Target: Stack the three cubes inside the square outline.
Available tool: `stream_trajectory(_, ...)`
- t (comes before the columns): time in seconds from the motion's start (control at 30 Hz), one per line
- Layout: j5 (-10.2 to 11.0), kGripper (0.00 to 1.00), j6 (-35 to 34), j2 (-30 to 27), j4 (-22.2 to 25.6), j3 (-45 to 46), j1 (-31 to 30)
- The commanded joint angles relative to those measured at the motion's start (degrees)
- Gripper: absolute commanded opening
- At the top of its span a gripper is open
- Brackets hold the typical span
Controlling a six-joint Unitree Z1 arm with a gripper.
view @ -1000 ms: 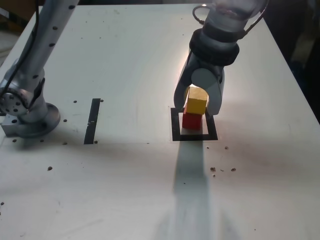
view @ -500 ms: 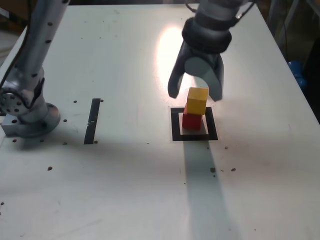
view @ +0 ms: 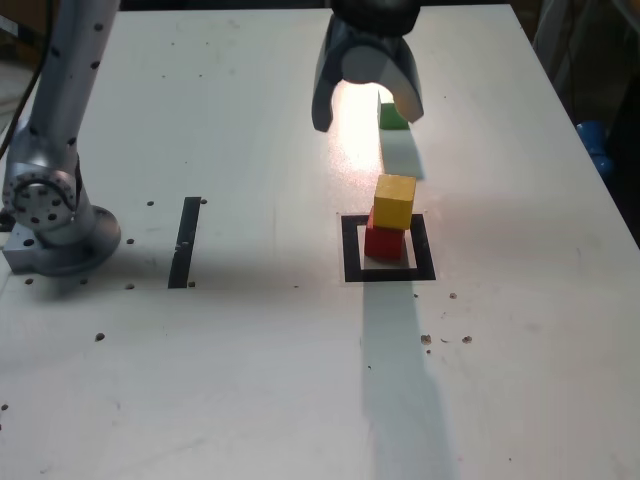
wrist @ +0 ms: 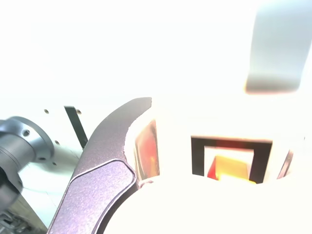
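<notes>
A yellow cube (view: 395, 200) sits on a red cube (view: 383, 241), and this stack stands inside the square outline (view: 350, 250). My gripper (view: 367, 118) hangs open and empty above the table, beyond the stack and clear of it. A green cube (view: 391, 116) lies on the table farther back, partly hidden behind the finger on the exterior view's right. In the overexposed wrist view the gripper (wrist: 209, 95) shows spread fingers (wrist: 112, 161), with the square outline (wrist: 199, 156), the yellow cube (wrist: 234, 168) and a sliver of the red cube (wrist: 213, 168) between them.
A straight black strip (view: 185, 240) lies at the exterior view's left, next to the arm's grey base (view: 50, 225). Small dark specks dot the white table (view: 250, 380). A blue object (view: 592, 140) sits off the table's right edge.
The gripper rose and drew back away from the stack. The green cube behind it came into view.
</notes>
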Motion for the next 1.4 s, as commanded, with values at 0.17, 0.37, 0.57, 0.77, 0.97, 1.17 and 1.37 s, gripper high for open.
stream_trajectory(0.17, 0.8, 0.99, 3.7, 0.7, -0.3, -1.1, 5.4)
stream_trajectory(0.37, 1.3, 0.99, 6.6, 2.5, -0.5, -3.2, 9.0)
stream_trajectory(0.57, 1.4, 0.99, 8.5, 4.4, -0.3, -6.4, 11.6)
stream_trajectory(0.77, 1.1, 0.99, 9.8, 7.8, 0.6, -11.4, 13.0)
stream_trajectory(0.97, 0.8, 0.99, 10.1, 12.7, 2.4, -18.0, 13.3)
stream_trajectory(1.17, 0.6, 0.96, 10.2, 16.6, 3.4, -22.0, 13.8)
stream_trajectory(1.37, 0.6, 0.92, 10.2, 19.4, 3.9, -24.0, 13.8)
